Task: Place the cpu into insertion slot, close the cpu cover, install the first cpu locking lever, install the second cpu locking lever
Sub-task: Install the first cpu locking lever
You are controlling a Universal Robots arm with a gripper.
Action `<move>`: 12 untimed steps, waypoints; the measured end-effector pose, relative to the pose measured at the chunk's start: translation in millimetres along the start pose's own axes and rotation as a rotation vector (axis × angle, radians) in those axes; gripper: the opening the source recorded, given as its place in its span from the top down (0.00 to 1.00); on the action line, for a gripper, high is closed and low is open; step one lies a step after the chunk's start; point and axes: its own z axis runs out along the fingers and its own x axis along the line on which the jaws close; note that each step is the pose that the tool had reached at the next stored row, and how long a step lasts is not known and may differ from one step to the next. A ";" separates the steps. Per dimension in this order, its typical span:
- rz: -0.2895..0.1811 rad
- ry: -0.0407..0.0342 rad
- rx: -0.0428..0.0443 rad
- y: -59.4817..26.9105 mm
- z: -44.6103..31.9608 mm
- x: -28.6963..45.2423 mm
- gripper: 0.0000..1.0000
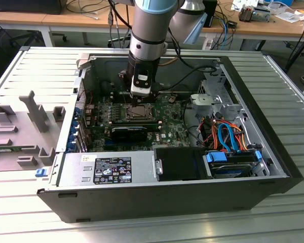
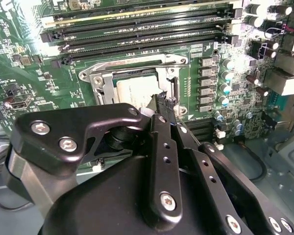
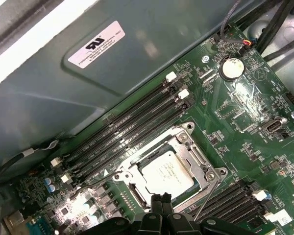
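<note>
We see the arm reaching straight down into the open computer case (image 1: pixel 253 126), which lies on the slatted counter (image 1: pixel 35 71). The gripper (image 3: pixel 161 199) hangs just above the far edge of the insertion slot (image 3: pixel 132 171) on the green circuit board (image 3: pixel 245 112). Its fingers (image 2: pixel 162 104) are pressed together with nothing between them; the tips sit at the rim of the slot, contact unclear. The cpu (image 3: pixel 167 170) lies flat in the slot, silvery top up. The cpu cover (image 3: pixel 198 155) lies down around it, framing the chip. A thin lever (image 3: pixel 206 193) runs beside the slot.
</note>
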 end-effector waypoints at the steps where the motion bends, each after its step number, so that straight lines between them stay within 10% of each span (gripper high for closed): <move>1: -0.004 -0.0001 0.0005 0.0 0.0 0.0 0.89; 12: -0.031 -0.0008 0.0041 0.0 0.0 0.0 0.89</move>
